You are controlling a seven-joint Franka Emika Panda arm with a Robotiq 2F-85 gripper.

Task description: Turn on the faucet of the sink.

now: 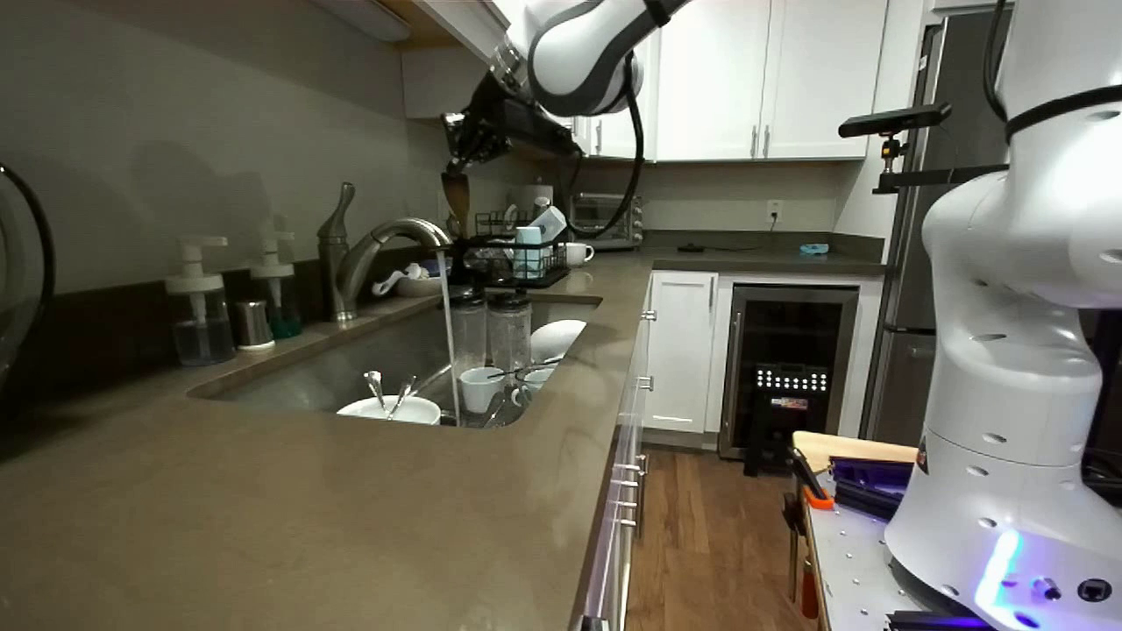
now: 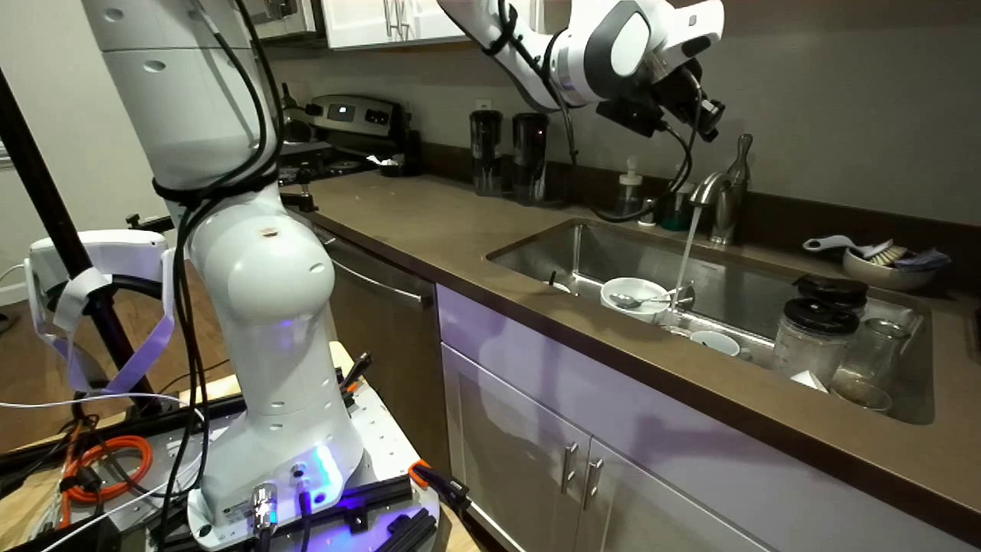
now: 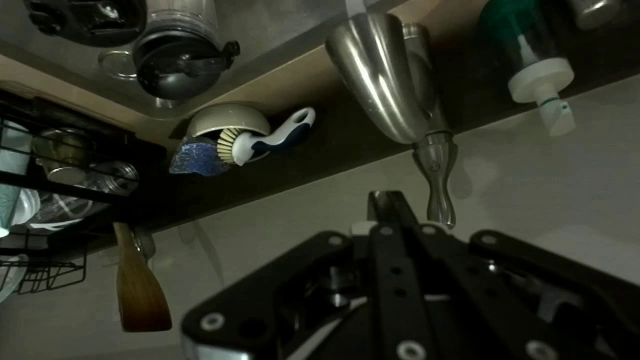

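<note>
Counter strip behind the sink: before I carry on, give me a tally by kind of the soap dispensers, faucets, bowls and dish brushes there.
Soap dispensers: 2
Faucet: 1
Bowl: 1
Dish brush: 1
Total: 5

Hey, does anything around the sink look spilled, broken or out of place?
Nothing stands out as spilled or damaged. The faucet is running, but its water falls inside the sink, where the cups and jars seem intact.
</note>
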